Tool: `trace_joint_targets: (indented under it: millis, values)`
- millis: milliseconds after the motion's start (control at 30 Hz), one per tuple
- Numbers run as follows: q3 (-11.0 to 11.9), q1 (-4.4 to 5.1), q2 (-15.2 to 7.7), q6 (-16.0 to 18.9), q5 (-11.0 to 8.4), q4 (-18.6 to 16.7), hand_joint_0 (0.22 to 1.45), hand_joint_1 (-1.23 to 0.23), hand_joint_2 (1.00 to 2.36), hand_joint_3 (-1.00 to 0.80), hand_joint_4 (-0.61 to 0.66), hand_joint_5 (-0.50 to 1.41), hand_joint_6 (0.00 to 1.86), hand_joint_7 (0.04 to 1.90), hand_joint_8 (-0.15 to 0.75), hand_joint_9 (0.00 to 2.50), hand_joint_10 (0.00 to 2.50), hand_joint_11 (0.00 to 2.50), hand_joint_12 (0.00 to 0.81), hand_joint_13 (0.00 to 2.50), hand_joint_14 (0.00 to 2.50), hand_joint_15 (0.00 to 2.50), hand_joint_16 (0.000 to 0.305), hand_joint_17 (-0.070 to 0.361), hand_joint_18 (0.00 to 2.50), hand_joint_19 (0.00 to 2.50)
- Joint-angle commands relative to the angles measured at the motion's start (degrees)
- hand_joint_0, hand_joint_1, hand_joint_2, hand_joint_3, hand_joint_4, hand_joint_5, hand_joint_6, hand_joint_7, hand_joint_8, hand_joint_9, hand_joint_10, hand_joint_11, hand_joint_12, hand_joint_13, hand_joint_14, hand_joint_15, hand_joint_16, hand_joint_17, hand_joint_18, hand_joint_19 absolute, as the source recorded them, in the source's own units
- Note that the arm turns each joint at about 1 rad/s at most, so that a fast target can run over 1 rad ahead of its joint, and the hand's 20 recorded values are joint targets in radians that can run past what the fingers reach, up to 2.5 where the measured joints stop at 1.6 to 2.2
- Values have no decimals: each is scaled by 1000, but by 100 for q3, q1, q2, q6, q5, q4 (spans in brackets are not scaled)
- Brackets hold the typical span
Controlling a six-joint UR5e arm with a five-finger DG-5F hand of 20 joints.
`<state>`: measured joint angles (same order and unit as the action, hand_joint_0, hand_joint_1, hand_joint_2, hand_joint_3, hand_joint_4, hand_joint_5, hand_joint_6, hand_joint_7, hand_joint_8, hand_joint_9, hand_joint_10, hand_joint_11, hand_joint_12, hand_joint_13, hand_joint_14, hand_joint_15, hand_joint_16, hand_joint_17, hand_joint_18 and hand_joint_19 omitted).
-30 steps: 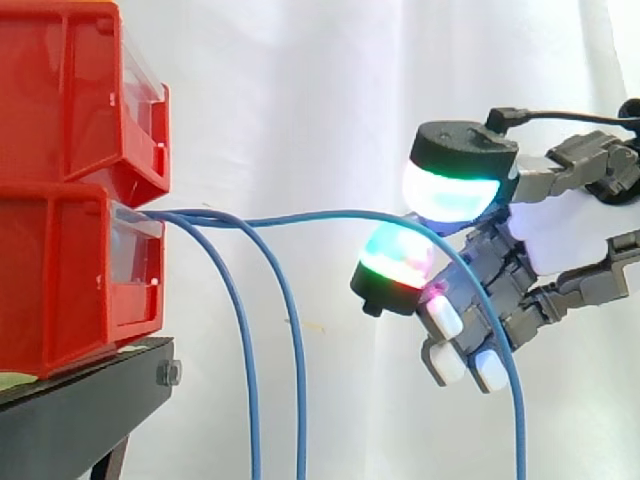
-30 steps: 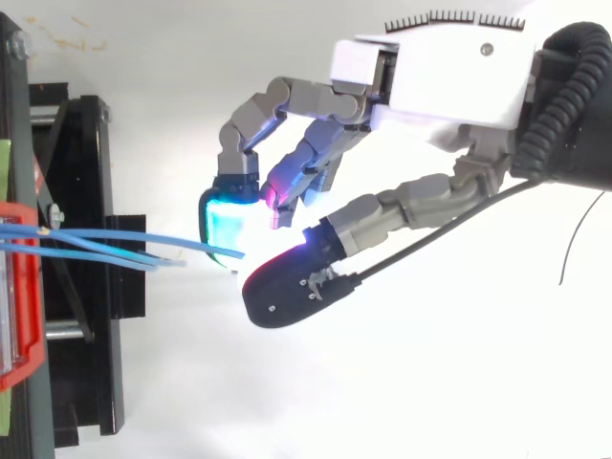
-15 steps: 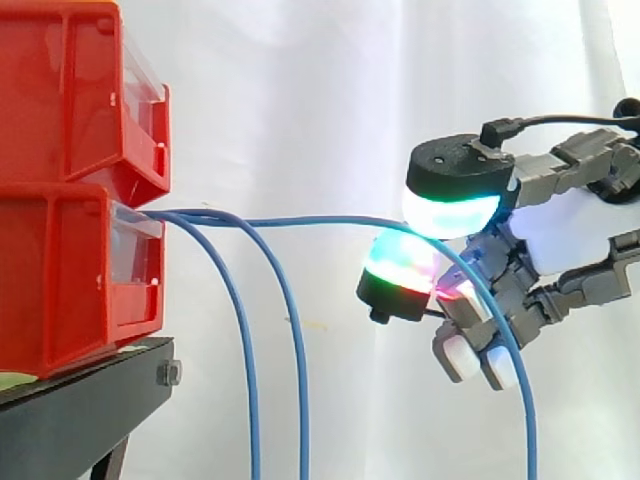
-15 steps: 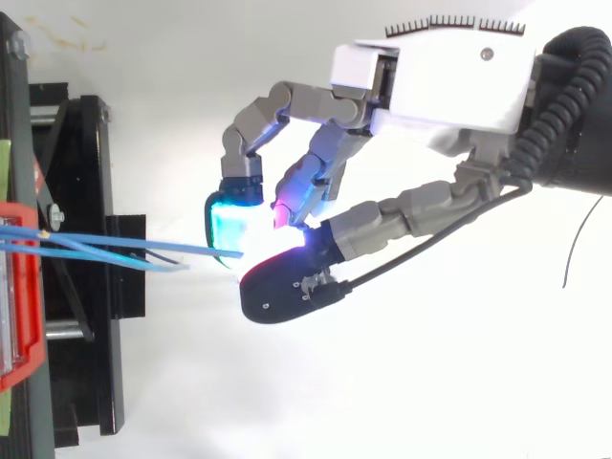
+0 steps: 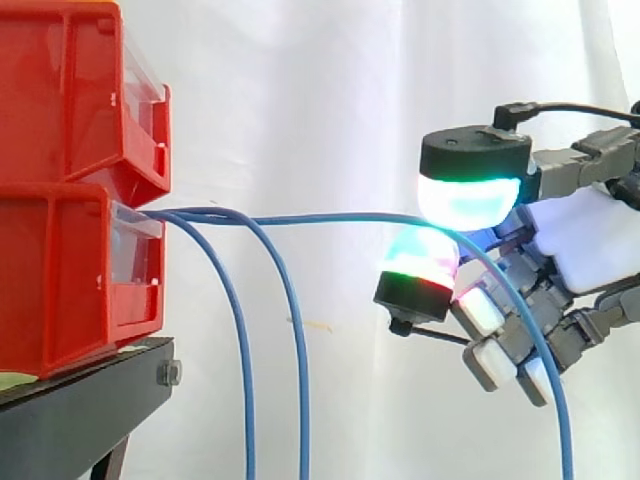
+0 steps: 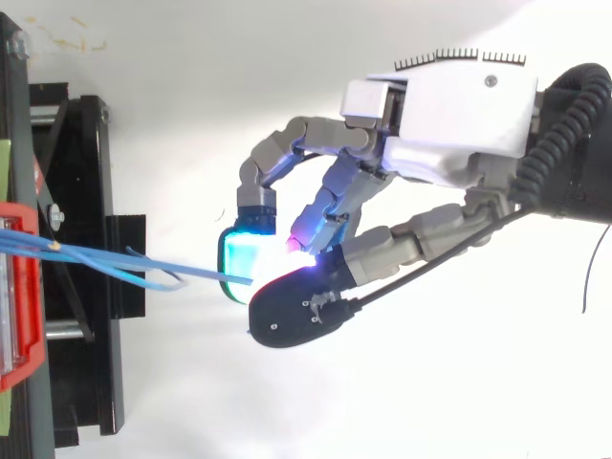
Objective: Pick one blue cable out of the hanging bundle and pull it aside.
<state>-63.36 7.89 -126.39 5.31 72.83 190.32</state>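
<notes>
Pinching one blue cable [image 5: 330, 216] between glowing pads [image 5: 468, 200] of the hand [image 6: 459, 115]. Stretched nearly level leftward from there to the red bin [image 5: 60, 270], well apart from two other cables [image 5: 240, 345] hanging beside the bin.

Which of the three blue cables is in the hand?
The outermost cable, stretched level from the lower bin to the hand, pinched between its pads. The other two droop free beside the bin.
</notes>
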Motion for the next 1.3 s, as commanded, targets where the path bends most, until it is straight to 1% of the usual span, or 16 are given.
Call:
trace_joint_targets:
  millis: [0, 67, 100, 300, 333, 400, 700, 967, 1267]
  values:
    - [0, 29, 0, 330, 47, 22, 583, -877, 1019, 2, -6, -41, 926, 1027, 268, 987, 11, 308, 363, 885, 18, 526, 50, 112, 848, 652]
    - [0, 29, 9, 366, 47, 22, 583, -877, 1018, 8, -9, -40, 925, 1023, 267, 982, 11, 300, 365, 885, 20, 526, 50, 113, 850, 651]
    - [0, 38, 26, 453, 47, 31, 584, -878, 1018, 10, -9, -39, 925, 1025, 268, 982, 11, 300, 365, 884, 20, 533, 50, 113, 850, 649]
    - [0, 46, 44, 489, 39, 40, 589, -891, 1017, 40, -32, -30, 917, 1034, 268, 982, 11, 297, 371, 887, 20, 543, 51, 116, 849, 648]
    - [0, 46, 44, 550, 39, 40, 593, -900, 1018, 57, -37, -29, 917, 1033, 268, 987, 10, 292, 373, 890, 20, 544, 52, 117, 845, 648]
    - [0, 55, 35, 568, 47, 40, 595, -906, 1017, 74, -41, -26, 918, 1027, 270, 999, 11, 307, 376, 909, 18, 555, 52, 118, 849, 641]
    - [0, 55, 35, 515, 39, 14, 604, -942, 1014, 167, -101, -12, 914, 1024, 274, 1112, 12, 336, 392, 998, 21, 601, 55, 125, 943, 651]
    - [-9, 55, 35, 489, 47, -109, 612, -944, 1012, 174, -100, -10, 913, 1022, 272, 1132, 12, 333, 398, 1020, 21, 604, 56, 126, 971, 643]
    - [-9, 55, 35, 480, 47, -144, 615, -941, 1012, 164, -100, -10, 913, 1027, 277, 1138, 14, 334, 401, 1015, 21, 610, 55, 124, 954, 644]
